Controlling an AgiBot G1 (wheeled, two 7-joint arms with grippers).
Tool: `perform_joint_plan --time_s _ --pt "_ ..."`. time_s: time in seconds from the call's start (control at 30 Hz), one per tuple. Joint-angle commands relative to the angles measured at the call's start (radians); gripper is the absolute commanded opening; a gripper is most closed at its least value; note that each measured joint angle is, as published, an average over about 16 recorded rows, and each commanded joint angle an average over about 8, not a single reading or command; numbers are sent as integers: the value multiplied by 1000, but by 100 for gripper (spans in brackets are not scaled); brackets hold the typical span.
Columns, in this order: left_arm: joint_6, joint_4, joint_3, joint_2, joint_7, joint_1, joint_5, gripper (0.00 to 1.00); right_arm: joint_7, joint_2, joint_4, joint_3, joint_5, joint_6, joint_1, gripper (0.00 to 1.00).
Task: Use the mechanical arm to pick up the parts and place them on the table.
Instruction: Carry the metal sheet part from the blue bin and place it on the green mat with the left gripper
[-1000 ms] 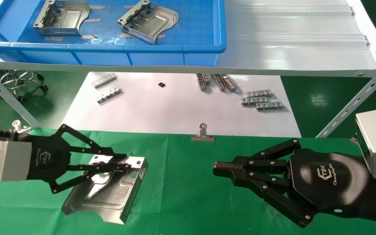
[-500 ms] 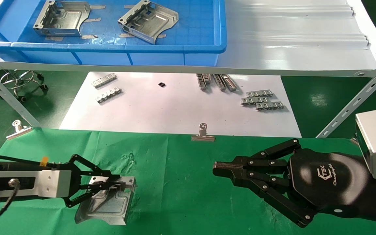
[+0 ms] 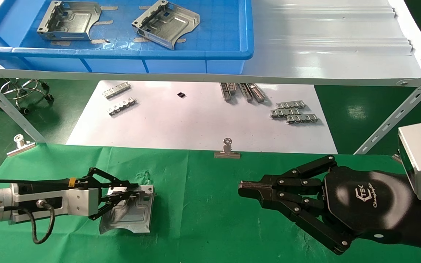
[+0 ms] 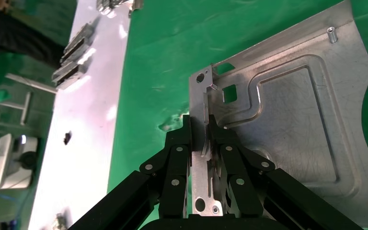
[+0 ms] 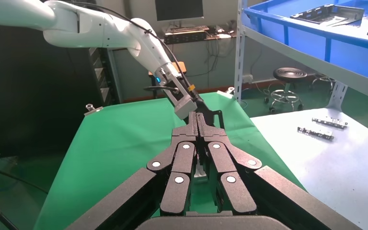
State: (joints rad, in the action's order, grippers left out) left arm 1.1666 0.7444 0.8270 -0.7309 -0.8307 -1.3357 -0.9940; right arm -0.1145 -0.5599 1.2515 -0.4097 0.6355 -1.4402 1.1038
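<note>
The left claw hand [image 3: 132, 191] sits low over the near-left part of the green-cloth table [image 3: 203, 182], its black fingers [image 4: 179, 158] pinching the folded-up slotted edge of a sheet-metal bracket [image 3: 130, 215]. In the left wrist view the fingertips close on that upright flange from both sides, and the bracket's flat embossed plate [image 4: 292, 120] lies against the cloth; whether it rests fully on the cloth cannot be told.

The right claw hand [image 3: 249, 190] hangs over the near-right part of the table, well apart from the held bracket, with its fingers [image 5: 196, 124] pressed together and nothing between them.

Two more brackets remain in the blue bin [image 3: 210, 54] on the far white ribbed shelf [image 3: 323, 44]: one at the left [image 3: 69, 20] and one toward the middle [image 3: 166, 23].

Between shelf and table lies a white sheet [image 3: 196, 120] carrying small toothed metal strips, a pair at the left [image 3: 119, 98], a group at the far middle [image 3: 242, 91] and a cluster at the right [image 3: 294, 112].

A silver binder clip [image 3: 227, 150] grips the far edge of the cloth, another [image 3: 20, 144] its far-left corner.
</note>
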Motion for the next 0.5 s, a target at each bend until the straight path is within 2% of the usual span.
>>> perform_joint_plan --time_s 0.03,0.47,0.5 --pt "-20 -1 -8 -5 -21 10 7 0 0 0 0 0 0 0 0 0" --pt "17 -63 -19 -24 -137 12 16 0 0 0 0 0 0 0 0 0" --pt "21 -69 -19 -26 -145 10 15 3 0 0 0 0 0 0 0 0"
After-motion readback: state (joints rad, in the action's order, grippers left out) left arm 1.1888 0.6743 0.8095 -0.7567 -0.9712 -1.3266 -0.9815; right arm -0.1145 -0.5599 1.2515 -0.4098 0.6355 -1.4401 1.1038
